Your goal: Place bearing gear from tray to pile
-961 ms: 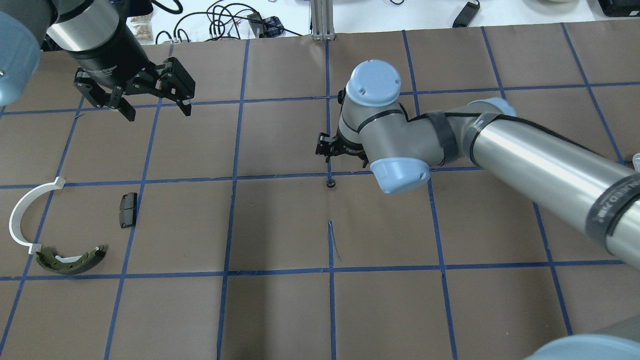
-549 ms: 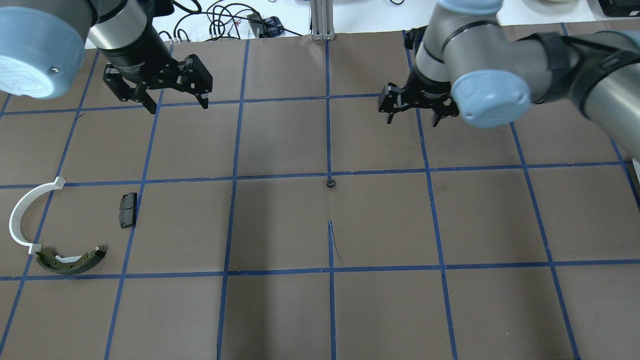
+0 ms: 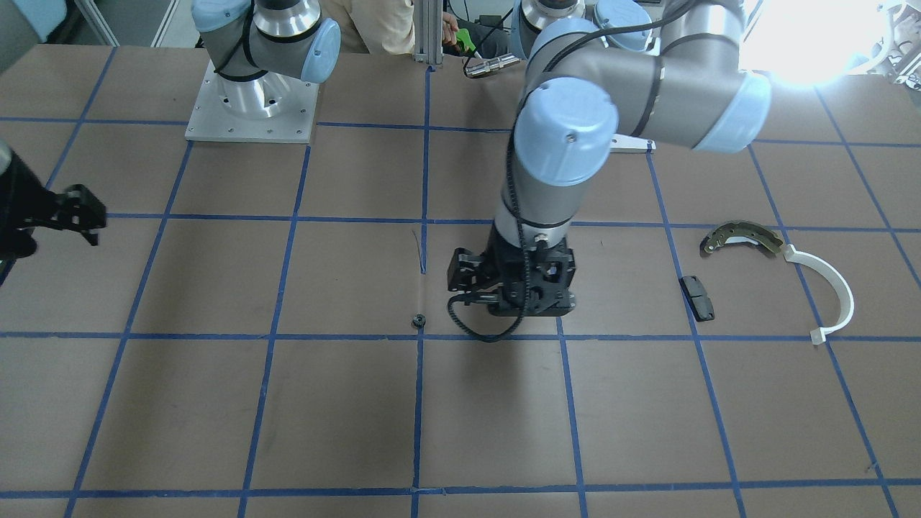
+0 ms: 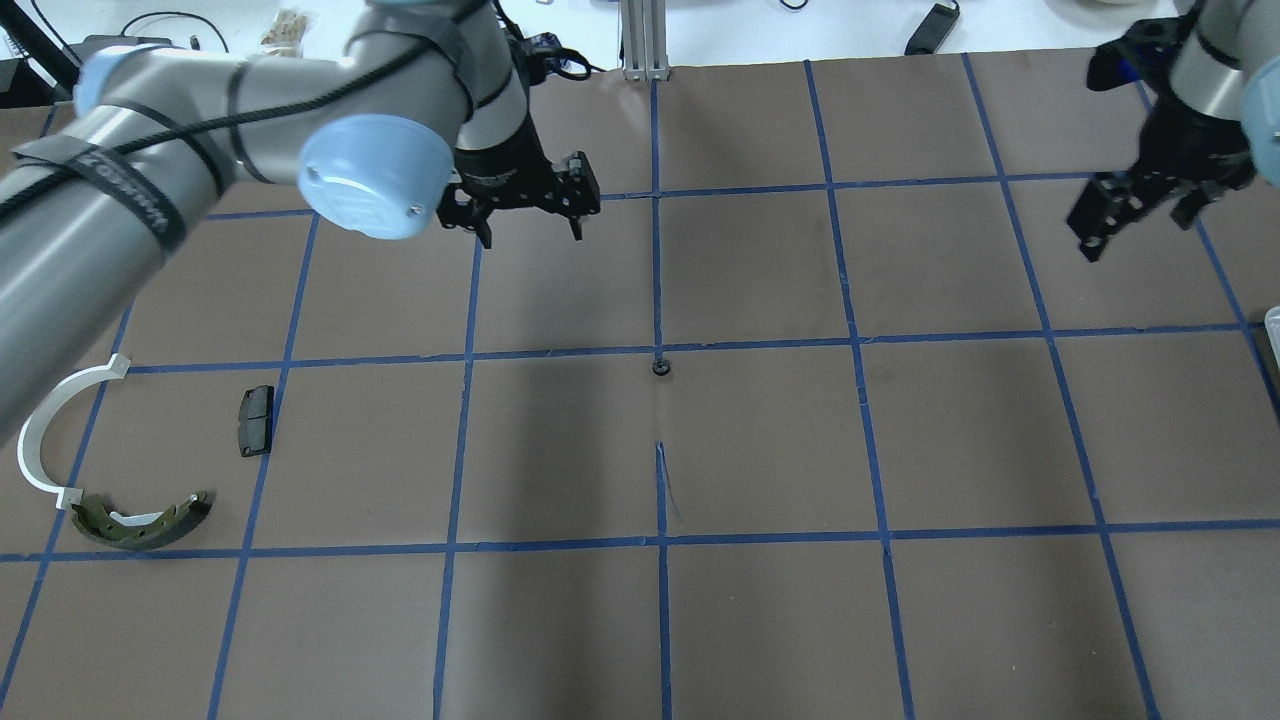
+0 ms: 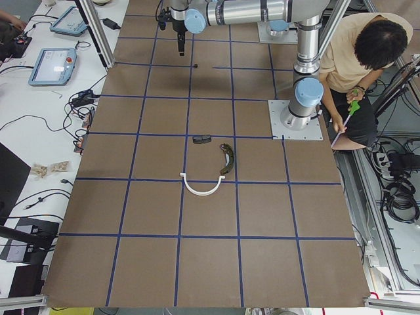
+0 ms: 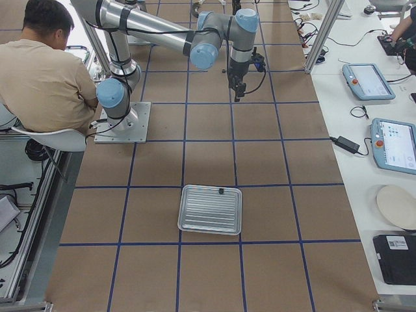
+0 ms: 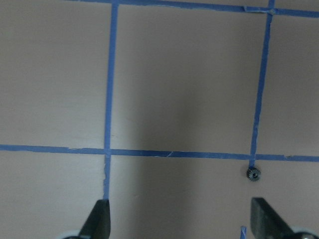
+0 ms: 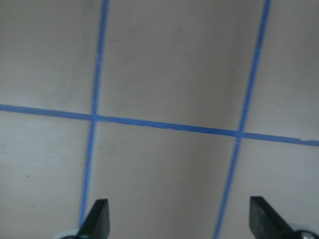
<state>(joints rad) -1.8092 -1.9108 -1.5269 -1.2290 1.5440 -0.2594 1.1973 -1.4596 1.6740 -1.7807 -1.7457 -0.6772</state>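
Observation:
The bearing gear (image 4: 660, 367), a tiny dark toothed ring, lies alone on the brown mat at a blue tape crossing; it also shows in the front view (image 3: 417, 321) and in the left wrist view (image 7: 254, 174). My left gripper (image 4: 532, 237) is open and empty, hovering beyond and left of the gear. My right gripper (image 4: 1135, 225) is open and empty at the far right. The pile lies at the near left: white arc (image 4: 45, 430), black pad (image 4: 256, 420), brake shoe (image 4: 140, 520). The tray (image 6: 211, 209) shows whole in the right side view; overhead only its sliver (image 4: 1272, 325) shows.
A small dark part (image 6: 221, 191) sits at the tray's far rim. A person (image 6: 45, 71) sits behind the robot bases. Cables and tablets lie beyond the mat's far edge. The left arm's long link (image 4: 150, 150) crosses over the far left of the mat.
My left arm has swung right toward the table's middle. My right arm has pulled away from the gear to the far right. The gear has stayed on the mat.

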